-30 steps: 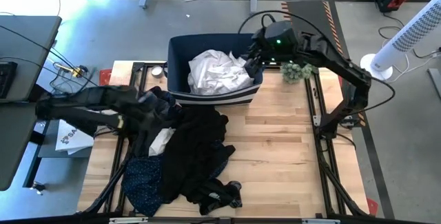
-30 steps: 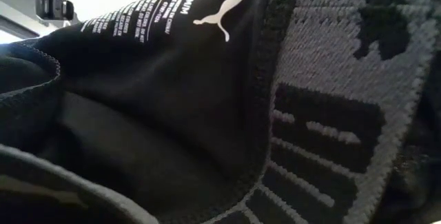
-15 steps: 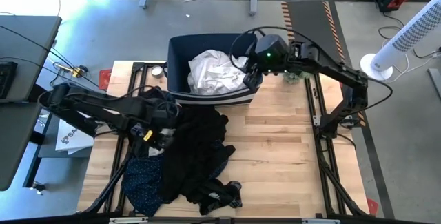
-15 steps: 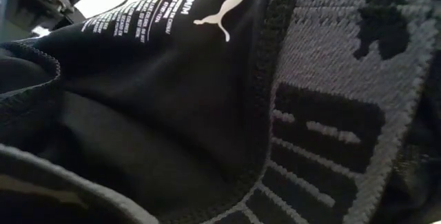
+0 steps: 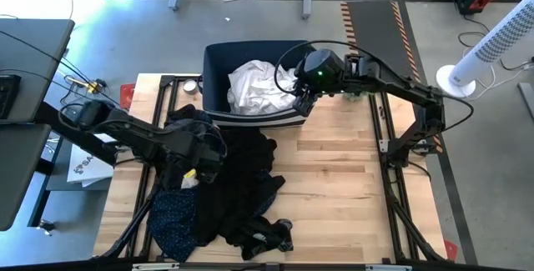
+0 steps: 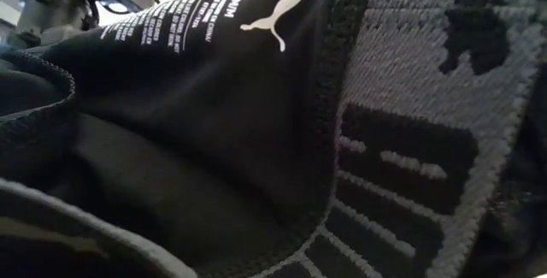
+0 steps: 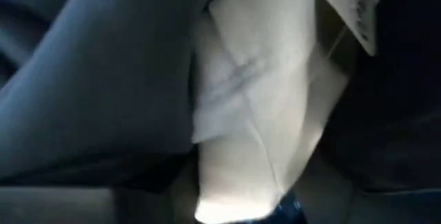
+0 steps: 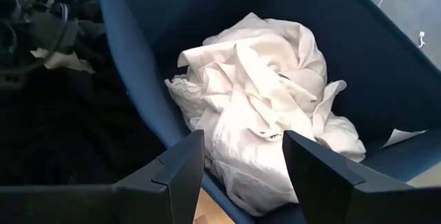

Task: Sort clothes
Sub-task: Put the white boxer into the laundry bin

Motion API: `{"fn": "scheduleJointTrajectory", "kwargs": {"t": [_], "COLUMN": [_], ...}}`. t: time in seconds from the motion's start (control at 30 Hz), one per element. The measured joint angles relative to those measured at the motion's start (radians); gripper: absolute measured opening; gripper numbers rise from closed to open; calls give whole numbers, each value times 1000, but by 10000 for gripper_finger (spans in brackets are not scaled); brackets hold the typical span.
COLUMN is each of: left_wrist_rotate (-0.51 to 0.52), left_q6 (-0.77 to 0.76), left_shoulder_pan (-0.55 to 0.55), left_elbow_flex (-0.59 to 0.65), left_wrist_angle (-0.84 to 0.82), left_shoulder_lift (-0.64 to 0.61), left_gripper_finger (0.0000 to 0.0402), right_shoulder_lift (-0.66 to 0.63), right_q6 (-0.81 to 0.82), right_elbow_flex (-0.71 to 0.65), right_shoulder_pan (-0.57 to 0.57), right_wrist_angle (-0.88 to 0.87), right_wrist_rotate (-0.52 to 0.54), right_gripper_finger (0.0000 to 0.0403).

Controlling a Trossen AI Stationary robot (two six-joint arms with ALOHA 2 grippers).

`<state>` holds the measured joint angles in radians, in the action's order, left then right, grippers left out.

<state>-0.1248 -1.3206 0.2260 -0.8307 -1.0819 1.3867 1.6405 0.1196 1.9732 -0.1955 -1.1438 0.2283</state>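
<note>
On the pale wooden table (image 5: 334, 179) we see black fabric garments (image 5: 238, 183) heaped left; white ones (image 5: 259, 87) fill the navy bin (image 5: 219, 62). Right gripper (image 8: 238, 172) hovers spread; left gripper's (image 5: 196, 167) fingers we cannot tell.

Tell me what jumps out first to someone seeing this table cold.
The bright heap of white clothes in the navy bin at the table's far edge catches the eye first, with the open right gripper at the bin's near right corner. Next comes the dark pile of clothes sprawling over the table's left half, where the left gripper is down in it beside a white piece.
</note>
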Motion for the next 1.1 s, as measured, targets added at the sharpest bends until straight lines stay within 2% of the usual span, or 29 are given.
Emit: {"fn": "scheduleJointTrajectory", "kwargs": {"t": [0.07,0.17,0.23,0.37,0.53,0.8,0.93,1.1], "left_wrist_rotate": [0,-13,-16,-2,18,35,133,387], "left_q6": [26,59,66,60,60,-11,-26,114], "left_shoulder_pan": [0,0,1,5,5,5,1,-33], "left_elbow_flex": [0,-9,-33,-123,-298,-613,-766,-908], "left_wrist_angle": [15,35,14,-129,-301,-352,-303,-53], "left_shoulder_lift": [28,33,12,-65,-185,-320,-335,-327], "left_gripper_finger": [136,45,20,22,14,14,14,14], "right_shoulder_lift": [0,0,0,0,0,-34,-72,-120], "right_q6": [0,3,3,-14,-49,-85,-101,-101], "right_elbow_flex": [0,0,0,2,3,4,4,4], "right_shoulder_pan": [0,0,0,0,0,-1,-1,-1], "right_wrist_angle": [1,3,3,7,16,102,182,304], "right_wrist_rotate": [0,0,0,0,0,0,-3,-21], "right_gripper_finger": [193,193,193,193,193,193,193,193]}}
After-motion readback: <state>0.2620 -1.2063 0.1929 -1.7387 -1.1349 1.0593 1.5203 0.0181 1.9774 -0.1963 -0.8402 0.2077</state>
